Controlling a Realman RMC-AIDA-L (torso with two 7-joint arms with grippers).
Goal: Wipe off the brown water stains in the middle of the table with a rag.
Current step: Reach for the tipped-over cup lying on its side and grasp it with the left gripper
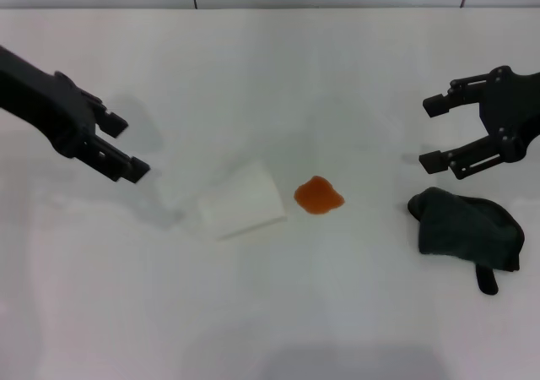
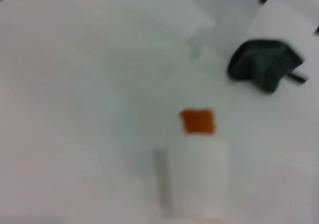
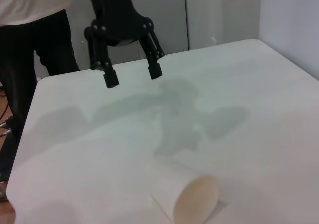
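1. White table (image 1: pixel 270 329): brown water stains (image 1: pixel 318 196) at centre.
2. Rag (image 1: pixel 464 230) lies right of the stains.
3. Right end effector (image 1: pixel 434 133) hovers above the rag, jaws apart, empty.
4. Left end effector (image 1: pixel 126 147) hovers left of the stains, jaws apart.

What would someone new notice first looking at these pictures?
The orange-brown water stains in the middle of the white table stand out most, with a white paper cup lying on its side just to their left. The dark rag sits bunched at the right, just below the open right tool; the left tool hovers open at the far left.
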